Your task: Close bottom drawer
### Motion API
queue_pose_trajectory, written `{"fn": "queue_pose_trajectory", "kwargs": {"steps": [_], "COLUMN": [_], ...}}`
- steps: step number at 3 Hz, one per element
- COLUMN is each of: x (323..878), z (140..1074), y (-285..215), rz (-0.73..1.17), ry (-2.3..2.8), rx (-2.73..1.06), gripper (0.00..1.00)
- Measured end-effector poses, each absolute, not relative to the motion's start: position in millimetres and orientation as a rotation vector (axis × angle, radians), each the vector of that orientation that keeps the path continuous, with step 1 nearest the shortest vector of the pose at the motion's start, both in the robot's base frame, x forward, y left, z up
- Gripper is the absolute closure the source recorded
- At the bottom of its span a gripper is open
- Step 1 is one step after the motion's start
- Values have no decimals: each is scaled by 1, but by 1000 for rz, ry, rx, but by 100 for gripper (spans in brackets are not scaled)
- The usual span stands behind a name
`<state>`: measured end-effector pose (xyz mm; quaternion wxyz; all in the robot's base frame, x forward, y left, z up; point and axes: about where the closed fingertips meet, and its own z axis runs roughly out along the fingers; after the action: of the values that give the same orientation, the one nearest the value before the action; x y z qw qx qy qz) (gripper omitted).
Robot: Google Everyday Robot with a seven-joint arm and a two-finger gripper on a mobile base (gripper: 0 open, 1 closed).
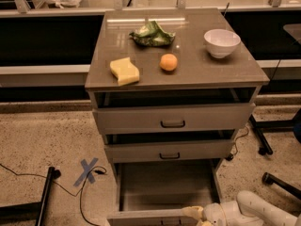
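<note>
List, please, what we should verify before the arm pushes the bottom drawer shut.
1. Bottom drawer needs closing: ok, it is pulled far out.
2. Pincer is at the drawer's front panel: ok, low, towards the panel's right end.
3. Pincer touches the panel: cannot tell.
4. Nothing in the drawer could jam it: ok, only bare grey floor shows.
5. Middle drawer leaves the path free: ok, it is slightly open and sits above.
</note>
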<state>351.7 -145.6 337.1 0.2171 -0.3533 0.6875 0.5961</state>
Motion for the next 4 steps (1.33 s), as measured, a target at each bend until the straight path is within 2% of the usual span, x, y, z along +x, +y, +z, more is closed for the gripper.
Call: {"fn": "queue_pose_trajectory", "kwargs": {"steps": [3, 4], "x": [362, 378], "z": [323, 300], "y": [-147, -161], "rz": [1495, 1294], "ry": [1799, 1797], "rx": [-1028, -1021], "gripper": [86, 100]}}
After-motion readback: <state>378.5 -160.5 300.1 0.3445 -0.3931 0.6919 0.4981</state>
